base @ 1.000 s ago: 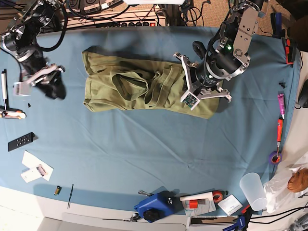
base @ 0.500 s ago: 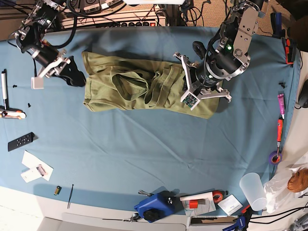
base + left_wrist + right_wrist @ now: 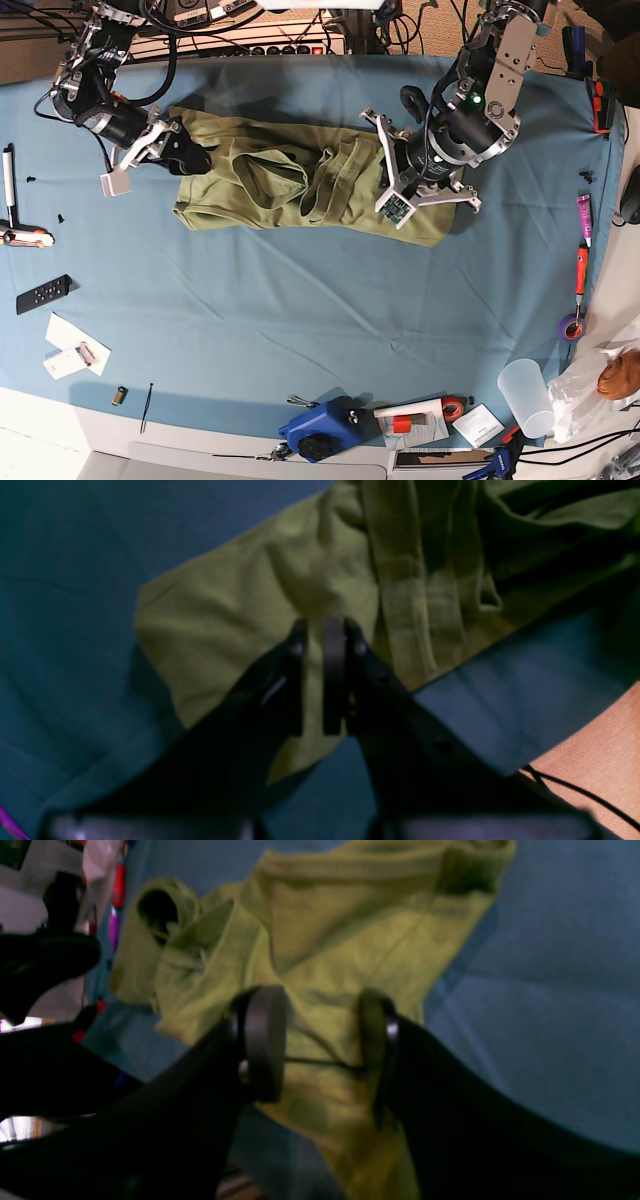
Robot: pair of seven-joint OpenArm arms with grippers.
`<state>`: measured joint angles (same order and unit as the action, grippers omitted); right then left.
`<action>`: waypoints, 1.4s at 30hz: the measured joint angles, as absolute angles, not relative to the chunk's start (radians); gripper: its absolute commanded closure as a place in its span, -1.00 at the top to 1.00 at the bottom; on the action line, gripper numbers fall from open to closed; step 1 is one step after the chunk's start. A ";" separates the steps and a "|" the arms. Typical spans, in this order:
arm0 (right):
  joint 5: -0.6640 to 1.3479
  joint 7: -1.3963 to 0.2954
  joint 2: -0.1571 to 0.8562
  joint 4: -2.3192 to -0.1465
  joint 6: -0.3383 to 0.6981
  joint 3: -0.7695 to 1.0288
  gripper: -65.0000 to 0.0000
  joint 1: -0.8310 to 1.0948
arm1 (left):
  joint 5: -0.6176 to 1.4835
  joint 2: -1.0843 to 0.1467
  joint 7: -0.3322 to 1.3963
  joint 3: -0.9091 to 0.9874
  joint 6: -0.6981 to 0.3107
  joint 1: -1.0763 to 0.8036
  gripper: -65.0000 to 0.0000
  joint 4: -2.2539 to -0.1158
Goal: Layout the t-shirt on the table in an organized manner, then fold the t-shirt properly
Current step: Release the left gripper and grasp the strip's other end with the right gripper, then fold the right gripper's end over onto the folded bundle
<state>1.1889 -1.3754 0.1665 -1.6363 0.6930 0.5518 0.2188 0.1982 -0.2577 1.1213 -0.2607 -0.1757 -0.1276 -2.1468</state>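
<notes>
Base view: the t-shirt (image 3: 300,182) lies bunched and creased in the far middle of the table (image 3: 300,320), which is covered with blue cloth.
Right gripper (image 3: 190,155): at the shirt's left end in the base view, over the cloth edge; its jaws stand about half open with shirt fabric showing between them in the right wrist view (image 3: 320,1040). Whether the pads touch the cloth cannot be told.
Left gripper (image 3: 322,645): at the shirt's other end, jaws drawn nearly together over the olive cloth; a thin slit shows between the pads, and whether any fabric is pinched there cannot be told.
Shirt detail: a folded band or hem (image 3: 405,595) runs beside the left gripper; a sleeve opening (image 3: 157,910) shows dark in the right wrist view.
Near edge of table: a blue tool (image 3: 320,430), a clear plastic cup (image 3: 525,395), a roll of purple tape (image 3: 571,327).
Left side of table: a black remote (image 3: 43,293), a white card (image 3: 77,345), a pen (image 3: 9,175).
Writing: no brand, label or text is sharp enough to read in any view.
</notes>
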 measured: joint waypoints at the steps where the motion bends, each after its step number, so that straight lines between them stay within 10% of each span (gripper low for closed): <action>1: 1.232 -1.409 0.167 -1.637 0.693 0.563 -0.23 0.219 | 0.198 -0.258 1.121 -0.261 -0.176 -0.128 -0.87 -2.147; 13: 1.298 -1.413 0.300 -1.651 0.694 0.571 0.05 0.241 | 0.197 -0.256 1.101 -0.261 -0.176 -0.140 -0.87 -2.147; 42: 0.887 -1.289 0.082 -1.657 0.659 0.484 0.05 0.202 | 0.199 -0.250 1.092 -0.261 -0.176 -0.163 -0.87 -2.147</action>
